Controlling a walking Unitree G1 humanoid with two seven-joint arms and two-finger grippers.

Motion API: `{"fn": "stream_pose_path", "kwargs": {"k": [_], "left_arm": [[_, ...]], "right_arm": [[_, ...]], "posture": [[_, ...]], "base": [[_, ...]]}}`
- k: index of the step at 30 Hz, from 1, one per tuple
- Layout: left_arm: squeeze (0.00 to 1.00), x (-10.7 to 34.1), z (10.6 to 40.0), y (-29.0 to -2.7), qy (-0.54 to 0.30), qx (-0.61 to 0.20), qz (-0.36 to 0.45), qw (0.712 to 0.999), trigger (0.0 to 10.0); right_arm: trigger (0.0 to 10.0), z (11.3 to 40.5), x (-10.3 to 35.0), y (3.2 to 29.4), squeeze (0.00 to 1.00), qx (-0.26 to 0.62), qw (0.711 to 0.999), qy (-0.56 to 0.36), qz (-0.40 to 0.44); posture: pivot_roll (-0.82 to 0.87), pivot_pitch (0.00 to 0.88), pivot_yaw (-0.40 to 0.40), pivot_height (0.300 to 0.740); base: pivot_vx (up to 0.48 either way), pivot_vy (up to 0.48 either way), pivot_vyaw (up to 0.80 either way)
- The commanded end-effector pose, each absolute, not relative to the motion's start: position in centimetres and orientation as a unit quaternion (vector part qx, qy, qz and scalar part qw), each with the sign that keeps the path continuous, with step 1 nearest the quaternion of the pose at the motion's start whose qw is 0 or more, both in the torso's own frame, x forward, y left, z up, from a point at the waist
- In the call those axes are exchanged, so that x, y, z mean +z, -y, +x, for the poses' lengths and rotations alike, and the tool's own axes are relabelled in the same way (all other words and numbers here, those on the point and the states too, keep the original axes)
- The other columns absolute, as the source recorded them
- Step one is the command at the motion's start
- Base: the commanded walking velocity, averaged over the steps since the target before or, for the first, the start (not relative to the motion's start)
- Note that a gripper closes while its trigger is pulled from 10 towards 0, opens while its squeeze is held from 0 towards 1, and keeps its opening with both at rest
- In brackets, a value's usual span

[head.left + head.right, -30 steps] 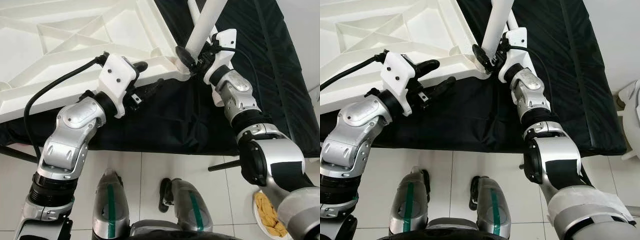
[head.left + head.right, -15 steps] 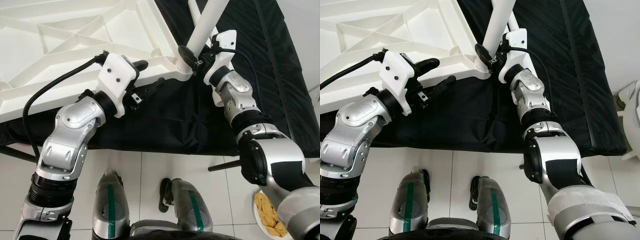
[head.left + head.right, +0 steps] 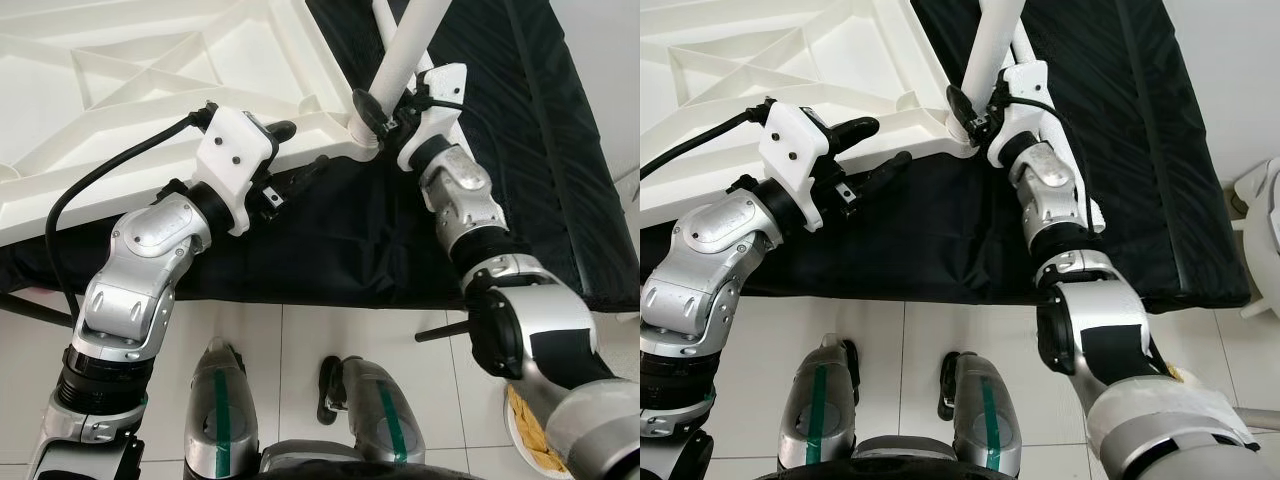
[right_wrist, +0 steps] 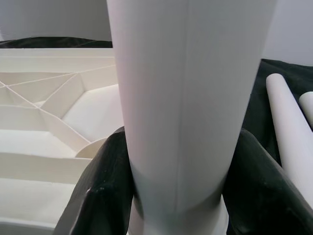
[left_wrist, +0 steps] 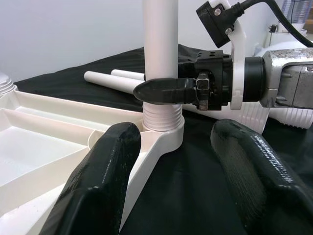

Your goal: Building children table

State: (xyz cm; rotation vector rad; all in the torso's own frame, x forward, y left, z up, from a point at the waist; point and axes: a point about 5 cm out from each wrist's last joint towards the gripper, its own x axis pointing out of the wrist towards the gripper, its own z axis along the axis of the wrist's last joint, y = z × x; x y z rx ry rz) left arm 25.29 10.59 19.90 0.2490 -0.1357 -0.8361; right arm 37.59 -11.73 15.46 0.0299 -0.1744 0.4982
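Note:
A white plastic table top [image 3: 150, 80] lies upside down on a black cloth [image 3: 350, 240]. A white round leg [image 3: 415, 40] stands in the socket [image 5: 163, 128] at the top's near corner, leaning a little. My right gripper [image 3: 372, 108] is shut on the leg just above the socket, and its fingers [image 4: 102, 196] hug the leg [image 4: 190, 98] on both sides. My left gripper [image 3: 295, 150] is open, with one finger above and one below the top's near rim, a short way left of the socket.
Two spare white legs [image 5: 115, 81] lie on the cloth behind the socket. Below the cloth's front edge is white tiled floor with my feet, a black rod [image 3: 445, 330] and a plate holding something yellow [image 3: 535, 425]. A white object [image 3: 1260, 200] stands at the far right.
My right forearm and wrist have swung slightly to the left while staying shut on the leg. The left arm has not moved, but the table top has shifted slightly to the left.

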Motion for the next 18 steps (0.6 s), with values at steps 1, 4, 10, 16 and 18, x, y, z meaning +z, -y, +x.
{"fn": "stream_pose_path", "kwargs": {"k": [1,4,10,16,18], "left_arm": [[0.00,19.9,25.0,-10.3,0.065,-0.402,0.116,0.906,10.0],[0.00,19.9,25.0,-10.3,0.065,-0.402,0.116,0.906,10.0],[0.00,19.8,24.9,-10.3,0.064,-0.404,0.116,0.905,10.0],[0.00,19.8,24.8,-10.2,0.064,-0.404,0.114,0.905,10.0],[0.00,19.8,24.8,-10.2,0.064,-0.404,0.114,0.906,10.0]], "right_arm": [[10.0,37.3,14.6,11.5,0.00,0.242,0.967,0.074,0.015],[10.0,37.2,14.6,11.2,0.00,0.236,0.969,0.076,0.017],[10.0,36.9,14.6,10.2,0.00,0.198,0.975,0.090,0.037],[10.0,36.8,14.6,9.5,0.00,0.165,0.981,0.093,0.044],[10.0,36.8,14.6,9.5,0.00,0.138,0.985,0.091,0.049]], "posture": [[0.14,0.100,-0.101,0.740],[0.14,0.100,-0.101,0.740],[0.14,0.097,-0.105,0.740],[0.15,0.094,-0.108,0.740],[0.15,0.093,-0.108,0.740]], "base": [[0.000,0.000,0.00],[0.000,0.000,0.00],[0.000,0.000,0.00],[0.000,0.000,0.00],[0.000,0.000,0.00]]}}
